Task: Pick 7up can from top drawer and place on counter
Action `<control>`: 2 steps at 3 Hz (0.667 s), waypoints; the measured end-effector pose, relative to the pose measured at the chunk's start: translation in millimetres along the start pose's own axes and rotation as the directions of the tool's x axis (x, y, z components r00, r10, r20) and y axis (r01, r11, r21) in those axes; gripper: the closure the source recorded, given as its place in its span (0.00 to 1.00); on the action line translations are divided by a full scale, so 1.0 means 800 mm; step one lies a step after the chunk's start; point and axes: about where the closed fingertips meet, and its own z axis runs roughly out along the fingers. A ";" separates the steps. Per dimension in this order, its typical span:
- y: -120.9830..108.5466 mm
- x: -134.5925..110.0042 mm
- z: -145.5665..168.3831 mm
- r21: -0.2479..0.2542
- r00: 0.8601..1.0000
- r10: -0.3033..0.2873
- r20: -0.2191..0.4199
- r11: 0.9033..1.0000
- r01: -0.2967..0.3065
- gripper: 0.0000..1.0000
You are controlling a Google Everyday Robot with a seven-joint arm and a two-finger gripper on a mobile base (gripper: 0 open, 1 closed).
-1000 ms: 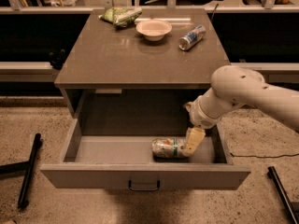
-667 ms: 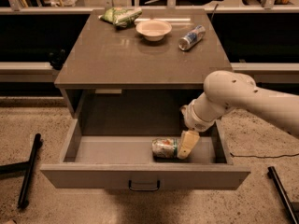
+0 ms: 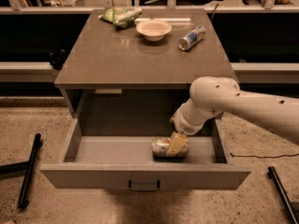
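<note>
Reaching down into the open drawer (image 3: 140, 177), the gripper (image 3: 177, 143) sits right at the can (image 3: 161, 148) in the camera view, its pale tip overlapping the can's right half. Whether it is clenched on the can or merely resting against it, I cannot tell. The can lies on its side on the drawer floor, right of centre and close behind the front panel, with its long axis running left to right. The arm (image 3: 243, 104) comes in from the right, above the drawer's right wall.

By the look of it the can is light and thin-walled, with somewhat dented sides. A hard squeeze would likely crush it further, and the smooth round metal could roll or slip if pushed from one side only. The best hold is probably across the middle of the body with moderate force. A straight lift should then clear the front panel on the way to the table (image 3: 117, 59), where a bowl (image 3: 153, 28), a blue can (image 3: 191, 37) and a green bag (image 3: 120, 16) all lie toward the back.

The can's right end and the gripper's far side are hidden. The wrist covers the drawer's back right corner, the recess under the table is in shadow, and the arm is cut off at the right edge. The can's markings are too faint to read
</note>
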 end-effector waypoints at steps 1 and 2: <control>0.002 -0.003 0.004 -0.001 1.000 0.003 -0.004 1.000 -0.003 0.46; 0.005 -0.009 -0.018 0.013 0.999 0.010 0.044 1.000 -0.011 0.78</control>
